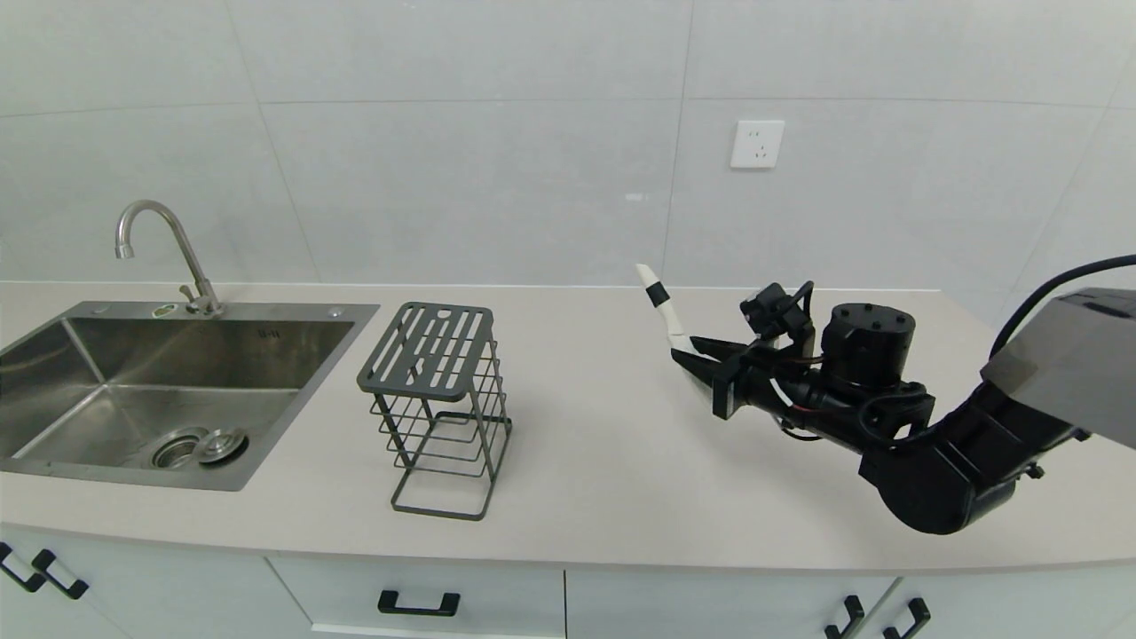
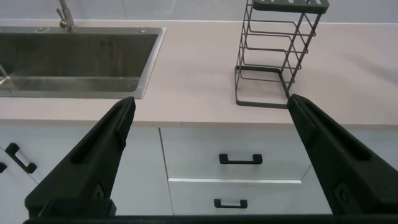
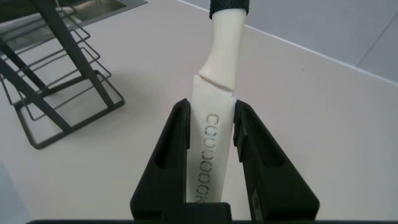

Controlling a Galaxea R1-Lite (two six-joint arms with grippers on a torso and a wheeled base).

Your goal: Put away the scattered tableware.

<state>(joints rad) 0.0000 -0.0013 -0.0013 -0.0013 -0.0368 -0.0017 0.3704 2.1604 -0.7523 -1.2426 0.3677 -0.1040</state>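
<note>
Left hand [image 2: 211,102], fingers spread and empty, is held level, raised before the tabletop [image 1: 603,461] edge. Right of the sink [image 1: 53,390], the slotted wire rack [image 1: 428,348] stands upright, probably the destination. Right hand [image 1: 685,348] clamps a white utensil [image 1: 667,306] by its flat end, seemingly raised above the tabletop for carrying.

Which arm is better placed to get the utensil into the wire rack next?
Right. The right gripper is shut on the white utensil above the counter, right of the wire rack. The left gripper is held open and empty, raised in front of the counter.
</note>
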